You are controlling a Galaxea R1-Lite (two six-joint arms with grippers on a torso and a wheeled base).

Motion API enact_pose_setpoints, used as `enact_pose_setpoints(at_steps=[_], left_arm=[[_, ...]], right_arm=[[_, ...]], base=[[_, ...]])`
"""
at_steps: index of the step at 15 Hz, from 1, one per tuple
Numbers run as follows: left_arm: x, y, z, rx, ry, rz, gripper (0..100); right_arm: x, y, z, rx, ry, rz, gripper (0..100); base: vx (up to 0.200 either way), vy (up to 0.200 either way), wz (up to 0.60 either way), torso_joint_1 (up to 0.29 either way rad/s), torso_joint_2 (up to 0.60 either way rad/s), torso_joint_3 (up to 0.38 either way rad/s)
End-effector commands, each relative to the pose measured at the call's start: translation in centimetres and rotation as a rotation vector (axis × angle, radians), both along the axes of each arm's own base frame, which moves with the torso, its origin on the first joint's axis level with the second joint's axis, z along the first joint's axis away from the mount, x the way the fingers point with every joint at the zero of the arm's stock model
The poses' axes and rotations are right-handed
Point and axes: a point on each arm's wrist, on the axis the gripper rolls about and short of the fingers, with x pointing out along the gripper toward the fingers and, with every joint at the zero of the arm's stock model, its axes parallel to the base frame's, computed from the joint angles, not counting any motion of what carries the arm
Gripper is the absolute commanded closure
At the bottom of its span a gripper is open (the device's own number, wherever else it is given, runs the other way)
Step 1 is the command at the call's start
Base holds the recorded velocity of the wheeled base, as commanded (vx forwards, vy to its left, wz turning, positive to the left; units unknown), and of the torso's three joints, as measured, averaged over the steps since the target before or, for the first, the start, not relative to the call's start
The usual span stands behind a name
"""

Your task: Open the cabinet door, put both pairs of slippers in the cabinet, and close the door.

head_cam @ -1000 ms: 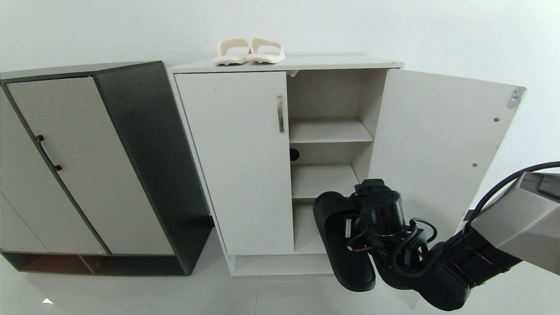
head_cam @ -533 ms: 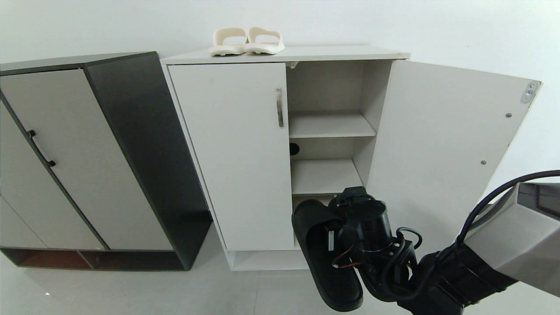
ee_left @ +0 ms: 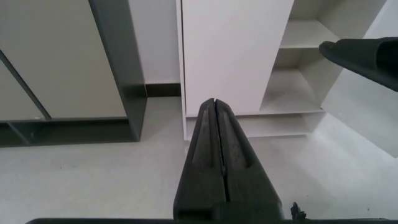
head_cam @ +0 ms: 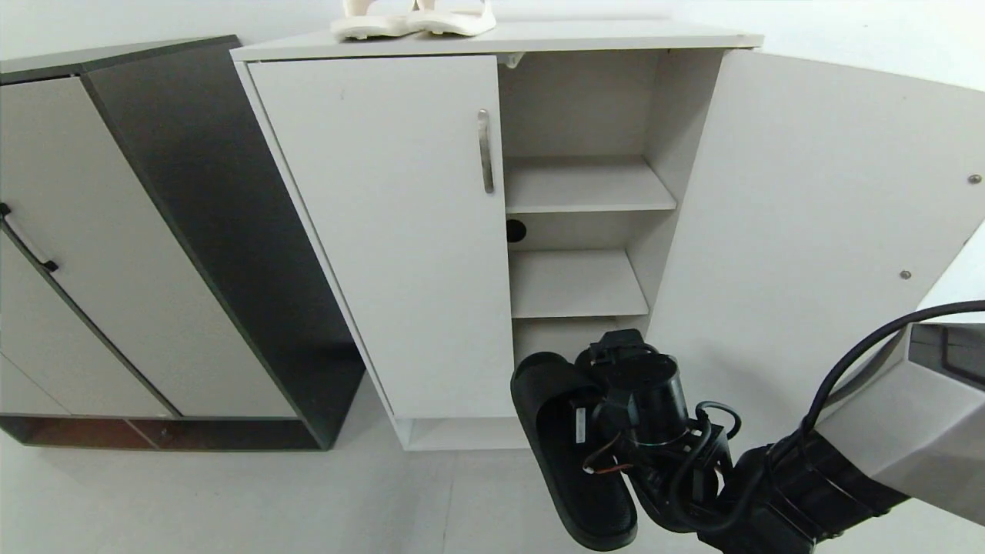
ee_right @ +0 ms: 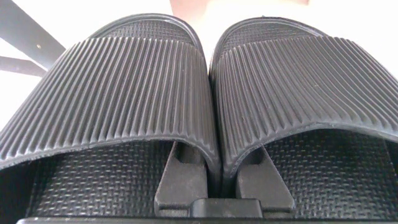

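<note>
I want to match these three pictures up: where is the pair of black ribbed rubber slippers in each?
Head view: black ribbed rubber slippers low, right of centre, before the open white cabinet.
Left wrist view: a dark tip, likely theirs, beside the shelves.
Right wrist view: both straps close up, right gripper beneath.
Shared landmark: the cabinet's shelves, in the first two.

Cream slippers (head_cam: 454,25) atop white cabinet (head_cam: 616,35); cabinet stands on floor (head_cam: 231,500).

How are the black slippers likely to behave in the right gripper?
The black slippers look like moulded foam, so probably light and slightly bendy. Their ribbed straps likely resist slipping in the right gripper. Held by the straps, they may swing.
</note>
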Motion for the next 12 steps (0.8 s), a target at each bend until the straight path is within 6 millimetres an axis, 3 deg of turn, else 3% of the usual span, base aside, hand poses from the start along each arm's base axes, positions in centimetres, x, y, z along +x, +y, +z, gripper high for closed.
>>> enact_pose_setpoints(at_steps=[1,7,12], left_arm=[[0.01,0.0,0.01,0.0,0.001,0.0,100],[0.01,0.0,0.01,0.01,0.001,0.001,100],[0.01,0.0,0.01,0.007,0.001,0.002,100]], right_arm=[[-0.03,0.06,0.04,0.003,-0.003,0.001,100],[-0.12,-0.04,-0.04,0.004,-0.009,-0.001,100],[-0.15,0.67,0.36,-0.001,-0.052,0.02,100]], base=[[0.0,0.0,0.0,0.002,0.01,-0.203],[0.0,0.0,0.0,0.006,0.0,-0.187],[0.0,0.0,0.0,0.0,0.0,0.0]])
